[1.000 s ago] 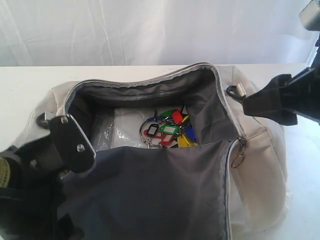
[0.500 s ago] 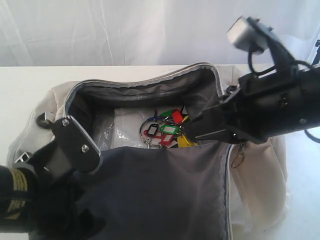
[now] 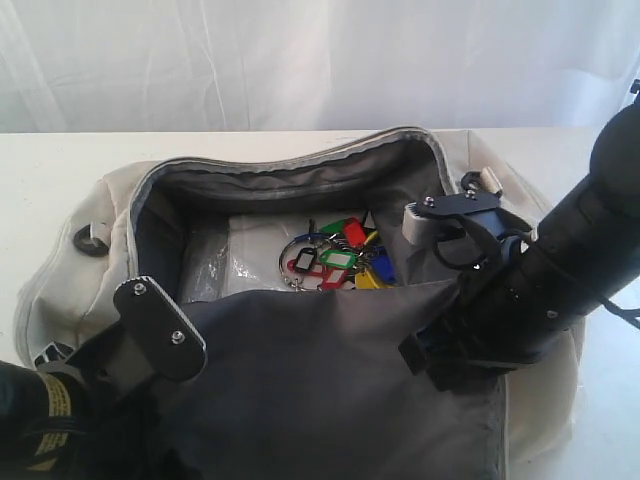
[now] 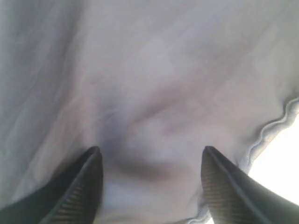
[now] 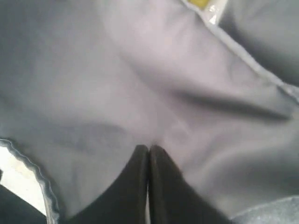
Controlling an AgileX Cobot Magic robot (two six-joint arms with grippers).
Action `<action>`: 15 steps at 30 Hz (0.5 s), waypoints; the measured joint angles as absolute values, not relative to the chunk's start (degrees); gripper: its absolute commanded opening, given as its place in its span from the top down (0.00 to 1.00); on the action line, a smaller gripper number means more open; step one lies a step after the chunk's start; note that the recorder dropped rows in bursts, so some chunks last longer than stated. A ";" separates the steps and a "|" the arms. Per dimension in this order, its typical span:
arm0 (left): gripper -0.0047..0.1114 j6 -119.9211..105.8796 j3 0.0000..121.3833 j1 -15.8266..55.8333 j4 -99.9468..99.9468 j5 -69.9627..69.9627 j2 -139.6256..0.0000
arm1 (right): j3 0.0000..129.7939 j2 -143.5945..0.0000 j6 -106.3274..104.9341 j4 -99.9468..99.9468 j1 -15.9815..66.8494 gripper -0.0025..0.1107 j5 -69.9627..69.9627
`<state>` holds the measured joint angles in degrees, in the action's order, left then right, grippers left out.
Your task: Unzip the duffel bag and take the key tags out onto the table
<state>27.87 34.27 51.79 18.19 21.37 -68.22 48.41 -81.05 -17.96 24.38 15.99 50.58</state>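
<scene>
Exterior above the duffel bag [image 3: 80, 280]; wrist views tight on its lining [image 4: 149, 84]

We see the duffel bag [image 3: 90, 200] in smooth cream faux leather, its grey lining [image 3: 320, 370] smooth too, with a faint sheen. Inside the bag, the key tags [image 3: 338, 258] look like glossy plastic, their rings shiny metal, beside crinkled clear film [image 3: 225, 262]. The fingers [image 4: 224, 191] of the left gripper [image 4: 150, 151] are ribbed matt black.

The duffel bag's [image 3: 70, 290] flap [image 3: 330, 380] hides some key tags [image 3: 335, 258]. Whether my right tool [image 5: 149, 148] pinches that flap, I cannot tell.
</scene>
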 measured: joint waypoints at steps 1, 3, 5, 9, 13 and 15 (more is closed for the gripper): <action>0.41 27.87 34.27 51.79 18.19 21.37 -68.22 | 48.16 -81.03 -17.36 23.83 15.99 0.98 50.18; 0.41 27.97 34.27 51.79 18.19 21.16 -68.22 | 47.74 -81.03 -16.84 23.57 15.99 0.98 49.34; 0.41 27.97 34.27 51.79 18.19 20.72 -68.22 | 47.48 -81.03 -16.85 23.44 15.99 0.98 49.03; 0.41 27.97 34.87 51.79 18.19 19.13 -68.22 | 48.84 -79.14 -17.40 23.34 15.99 0.98 51.64; 0.41 27.97 41.02 51.79 19.27 22.95 -67.32 | 53.73 -72.90 -17.50 22.91 15.99 0.98 53.25; 0.41 27.97 46.76 51.14 21.13 27.68 -66.37 | 55.90 -69.50 -17.50 22.02 15.99 0.98 53.49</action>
